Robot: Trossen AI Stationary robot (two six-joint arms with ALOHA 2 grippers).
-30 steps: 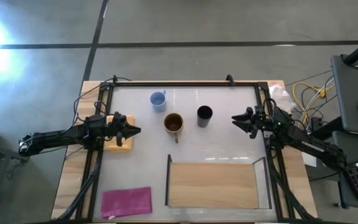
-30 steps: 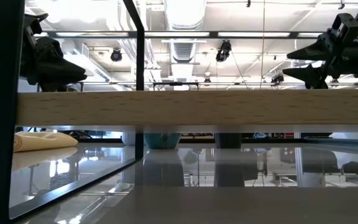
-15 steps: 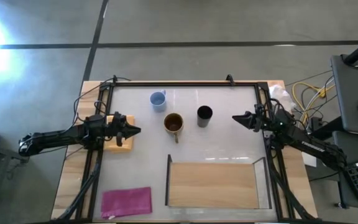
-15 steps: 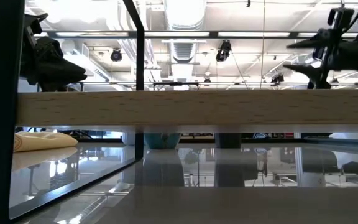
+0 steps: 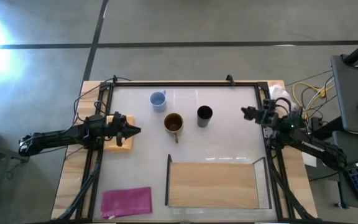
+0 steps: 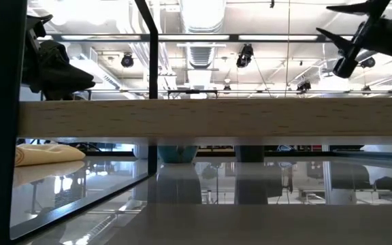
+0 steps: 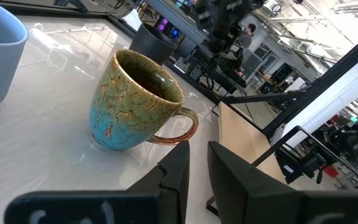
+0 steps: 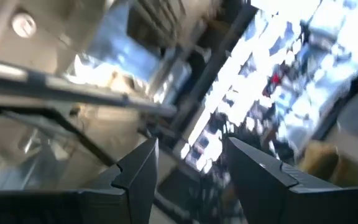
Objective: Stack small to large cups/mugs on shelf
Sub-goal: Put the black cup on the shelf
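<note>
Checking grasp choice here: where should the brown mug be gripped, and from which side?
Grip the brown mug by its rim wall, coming from above: it stands upright, mouth open, with its handle pointing toward the shelf; pinch the rim away from that handle.
</note>
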